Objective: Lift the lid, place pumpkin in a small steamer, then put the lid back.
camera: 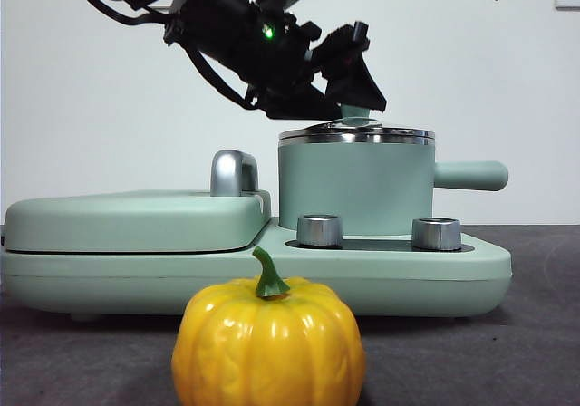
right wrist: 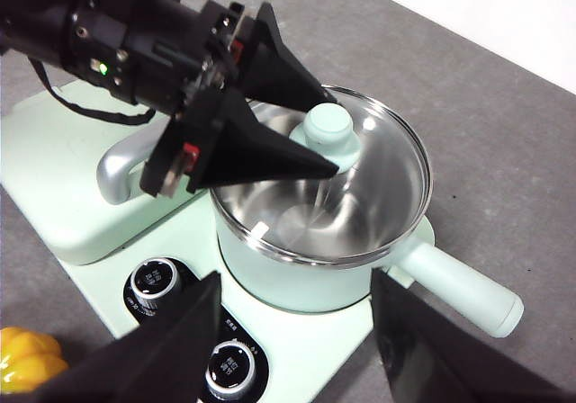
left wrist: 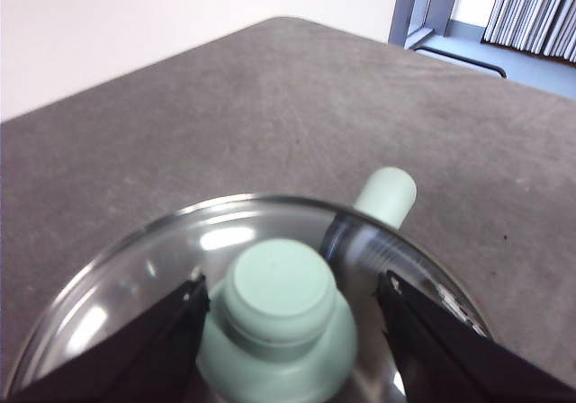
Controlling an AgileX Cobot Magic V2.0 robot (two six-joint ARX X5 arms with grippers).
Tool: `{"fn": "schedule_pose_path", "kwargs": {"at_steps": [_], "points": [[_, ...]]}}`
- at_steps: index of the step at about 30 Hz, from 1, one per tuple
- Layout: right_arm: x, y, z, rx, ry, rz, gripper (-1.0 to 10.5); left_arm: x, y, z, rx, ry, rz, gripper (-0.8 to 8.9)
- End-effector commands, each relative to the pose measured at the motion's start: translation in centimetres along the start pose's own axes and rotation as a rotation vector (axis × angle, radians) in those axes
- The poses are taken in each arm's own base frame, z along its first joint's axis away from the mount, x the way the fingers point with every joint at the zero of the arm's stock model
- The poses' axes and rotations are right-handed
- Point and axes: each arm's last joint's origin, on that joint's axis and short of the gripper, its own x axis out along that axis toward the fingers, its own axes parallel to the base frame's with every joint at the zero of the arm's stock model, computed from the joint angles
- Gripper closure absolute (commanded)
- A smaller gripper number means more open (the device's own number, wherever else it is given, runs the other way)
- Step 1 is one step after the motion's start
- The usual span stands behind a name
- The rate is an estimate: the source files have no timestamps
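Pumpkin (camera: 269, 343) cropped below; left gripper (camera: 349, 87) hides lid (camera: 356, 134) knob.

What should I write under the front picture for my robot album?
Left gripper open around the knob of the lid on the small steamer, pumpkin waiting in front.
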Motion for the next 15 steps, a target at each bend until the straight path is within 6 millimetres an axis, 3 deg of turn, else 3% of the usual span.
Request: {"fn": "schedule_pose_path", "kwargs": {"at_steps": [1, 7, 15], "points": [[-0.15, 0.0, 0.66, -0.014, -0.022, -0.001, 6.8, 0.86, -0.16, 0.05, 0.002, -0.005, -0.012, 5.05], [-0.15, 0.0, 0.66, -0.014, -0.021, -0.002, 6.8, 0.88, -0.13, 0.07, 0.003, -0.009, -0.003, 5.16], [-0.15, 0.0, 0.65, -0.014, -0.021, -0.002, 6.8, 0.88, -0.11, 0.08, 0.003, -0.009, 0.005, 6.75]]}}
